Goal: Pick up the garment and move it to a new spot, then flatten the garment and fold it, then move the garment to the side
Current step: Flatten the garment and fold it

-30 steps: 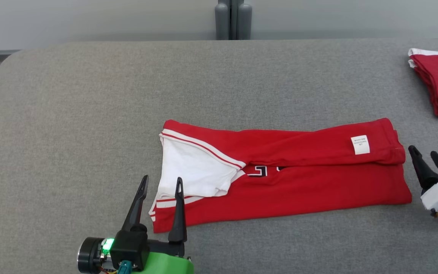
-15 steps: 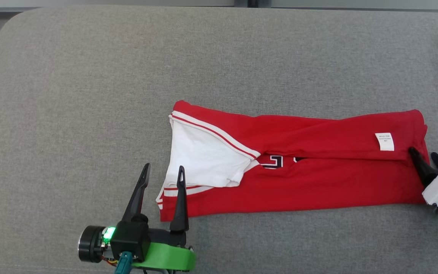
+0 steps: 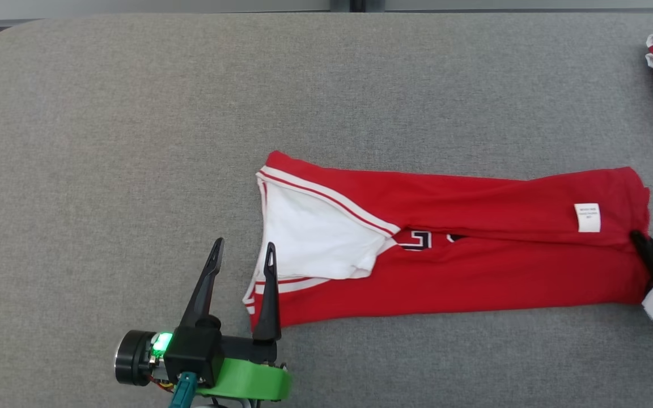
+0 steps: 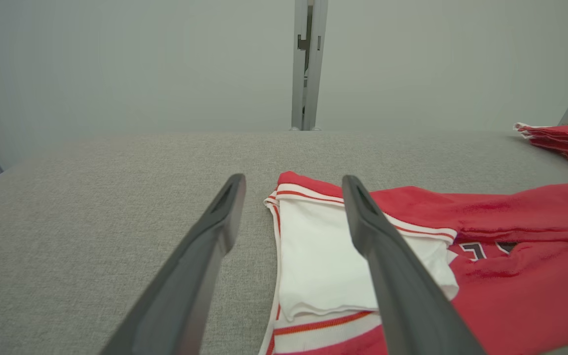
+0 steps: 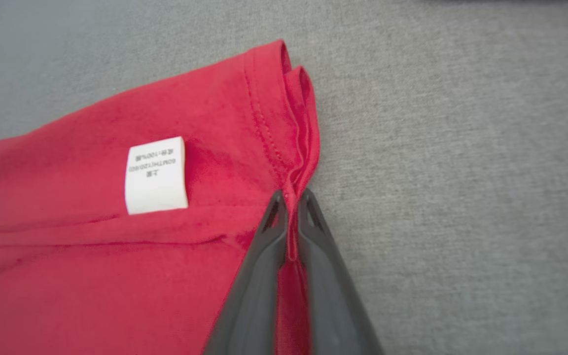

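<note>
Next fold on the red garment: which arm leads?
Probably right: the right pincer is shut on the garment at its hem, ready to lift. The left pincer is open at the collar end, gripping nothing.

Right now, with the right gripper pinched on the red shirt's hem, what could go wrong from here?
The right gripper grips just a narrow pinch of the garment at its hem; it may slip out or miss lower layers. The left gripper stands open at the other end, holding nothing, so a one-sided lift would likely drag and undo the fold.
</note>
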Available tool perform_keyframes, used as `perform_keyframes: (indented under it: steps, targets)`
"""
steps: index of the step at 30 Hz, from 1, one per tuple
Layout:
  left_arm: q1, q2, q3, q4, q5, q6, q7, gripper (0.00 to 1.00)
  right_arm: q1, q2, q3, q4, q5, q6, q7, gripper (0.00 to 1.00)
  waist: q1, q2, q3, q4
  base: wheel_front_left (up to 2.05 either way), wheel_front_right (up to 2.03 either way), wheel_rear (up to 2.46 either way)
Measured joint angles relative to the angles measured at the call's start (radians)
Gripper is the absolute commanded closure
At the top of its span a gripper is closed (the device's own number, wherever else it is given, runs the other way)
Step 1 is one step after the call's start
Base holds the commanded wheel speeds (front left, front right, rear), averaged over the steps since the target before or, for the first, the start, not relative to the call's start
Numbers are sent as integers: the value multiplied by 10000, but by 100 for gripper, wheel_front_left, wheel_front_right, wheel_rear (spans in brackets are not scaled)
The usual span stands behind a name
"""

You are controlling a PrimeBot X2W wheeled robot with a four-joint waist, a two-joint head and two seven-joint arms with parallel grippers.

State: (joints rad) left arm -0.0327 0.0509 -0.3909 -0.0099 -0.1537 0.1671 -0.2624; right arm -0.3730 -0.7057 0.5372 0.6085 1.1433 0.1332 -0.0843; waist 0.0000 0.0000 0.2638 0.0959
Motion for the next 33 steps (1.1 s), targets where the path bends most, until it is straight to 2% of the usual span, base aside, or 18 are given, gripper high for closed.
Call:
perform_keyframes:
  steps: [10, 18, 23, 26, 33]
  targets:
    - [0, -4, 119, 67, 316, -178, 0, 0, -191, -2115, -244, -393, -560, -13, -276, 100, 0, 0, 122, -448, 0, 0, 0]
    - [1, -6, 109, 173, 316, -263, 0, 0, -54, -2579, -454, -2420, -786, -17, -8, 100, 0, 0, -84, -672, 0, 0, 0]
    - [21, -8, 75, 132, 322, -267, 0, 0, 418, -2334, -865, -4257, -993, -17, 556, 100, 0, 0, -276, -679, 0, 0, 0]
    - [37, -10, 84, 109, 353, -288, 0, 0, 652, -1956, -1258, -5118, -1342, -19, 909, 100, 0, 0, -336, -624, 0, 0, 0]
    - [30, -10, -6, 121, 370, -349, 0, 0, 819, -309, -1712, -6550, -2399, -19, 1967, 100, 0, 0, -333, -323, 0, 0, 0]
